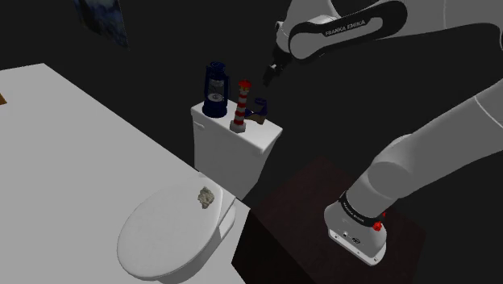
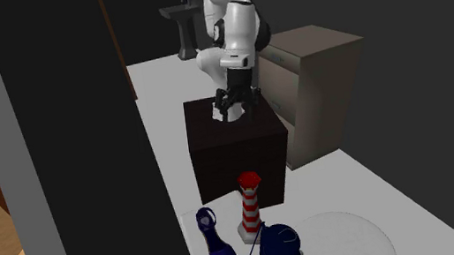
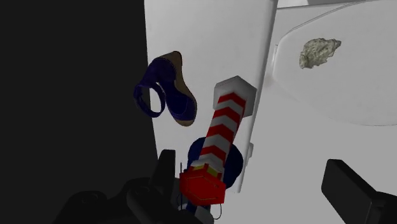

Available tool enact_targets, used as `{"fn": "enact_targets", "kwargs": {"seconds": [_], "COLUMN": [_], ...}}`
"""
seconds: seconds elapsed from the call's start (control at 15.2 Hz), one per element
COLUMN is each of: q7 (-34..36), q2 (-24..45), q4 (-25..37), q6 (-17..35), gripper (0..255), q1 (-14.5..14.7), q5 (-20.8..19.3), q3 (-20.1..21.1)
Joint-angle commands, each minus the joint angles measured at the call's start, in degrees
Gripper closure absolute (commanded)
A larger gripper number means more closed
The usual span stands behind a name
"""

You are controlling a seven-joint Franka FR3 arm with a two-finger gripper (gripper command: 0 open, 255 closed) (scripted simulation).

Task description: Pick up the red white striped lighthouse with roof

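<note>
One lighthouse is seen standing upright on the flat lid of a white toilet tank. It is formed as a slim tapering tower banded in red and white, capped by a red faceted roof and set on a pale angular base. In the wrist view the bands on the lighthouse are drawn as chevrons. Three things in all are counted on the tank lid. Just beside the lighthouse, at the shoulder view's left, one dark blue lantern with a wire handle is placed. At its other side one dark blue strappy sandal with a tan sole is laid.

One smooth, rounded white toilet lid is shown closed below the tank, and a single crumpled grey-beige lump is rested on it.

The jaws are held released above the tank, with the two black fingers spread well apart. The red roof is seen close to one finger, but nothing is clasped.

The words "FRANKA EMIKA" can be read in white on a dark joint of the arm. The arm is mounted on a dark reddish-brown box stand, and one small red knob is seen at its base.
</note>
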Motion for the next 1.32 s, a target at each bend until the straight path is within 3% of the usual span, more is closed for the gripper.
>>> {"fn": "enact_targets", "kwargs": {"seconds": [0.0,0.73,1.25], "q7": [0.1,4.5,8.7], "q2": [3.9,27.8,32.2], "q4": [1.0,16.3,15.8], "q6": [4.4,20.1,25.0], "gripper": [0,0,0], "q1": [-0.6,-1.7,-0.5], "q5": [-1.4,-11.2,-15.3], "q3": [-0.2,-1.2,-3.2]}}
